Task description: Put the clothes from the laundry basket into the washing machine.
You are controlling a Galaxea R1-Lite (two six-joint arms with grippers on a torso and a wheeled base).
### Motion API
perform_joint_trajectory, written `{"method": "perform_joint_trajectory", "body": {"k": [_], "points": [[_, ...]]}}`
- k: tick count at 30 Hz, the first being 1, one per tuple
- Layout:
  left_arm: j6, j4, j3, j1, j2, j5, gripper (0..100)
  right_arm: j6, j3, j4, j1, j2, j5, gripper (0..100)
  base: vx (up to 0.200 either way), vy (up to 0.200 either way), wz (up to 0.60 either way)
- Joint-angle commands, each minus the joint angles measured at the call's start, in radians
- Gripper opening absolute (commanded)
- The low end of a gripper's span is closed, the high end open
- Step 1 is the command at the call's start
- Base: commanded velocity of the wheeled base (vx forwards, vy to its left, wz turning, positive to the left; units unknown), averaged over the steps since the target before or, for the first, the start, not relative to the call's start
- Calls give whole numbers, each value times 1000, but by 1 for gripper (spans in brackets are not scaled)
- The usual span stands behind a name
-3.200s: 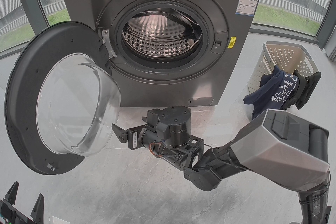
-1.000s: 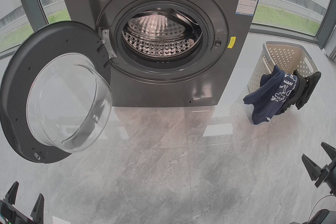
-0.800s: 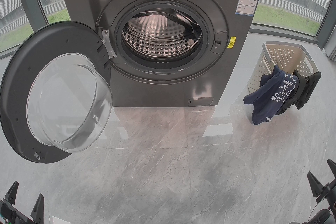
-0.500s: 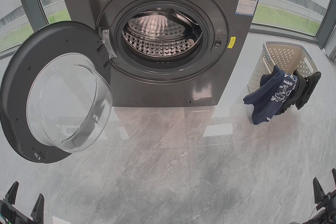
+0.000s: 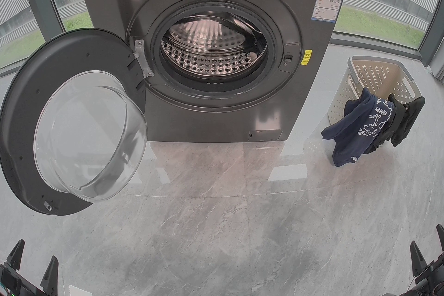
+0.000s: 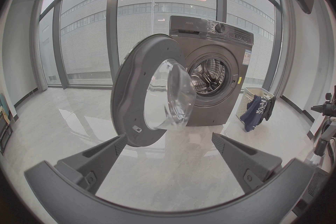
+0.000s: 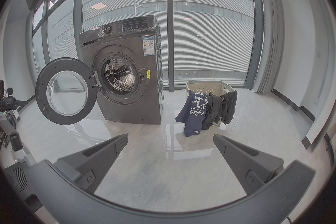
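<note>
Grey washing machine (image 5: pixel 208 123) stands with its round glass door (image 5: pixel 27 126) swung open toward my left. On its right, the beige perforated laundry basket (image 5: pixel 370 60) carries a navy printed garment (image 5: pixel 356 130) and black clothes (image 5: pixel 407 119) draped over its front rim. My left hand (image 5: pixel 37 251) and right hand (image 5: pixel 426 237) hang low, fingers apart.
</note>
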Motion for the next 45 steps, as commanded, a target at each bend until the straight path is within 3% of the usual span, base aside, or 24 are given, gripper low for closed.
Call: {"method": "perform_joint_trajectory", "body": {"k": [1,45], "points": [[-2,0,15,2,-8,0,100,0,16,0,1,-8,-2,100,0,-200,0],[-10,0,16,2,-8,5,100,0,18,0,1,-6,-2,100,0,-191,0]]}}
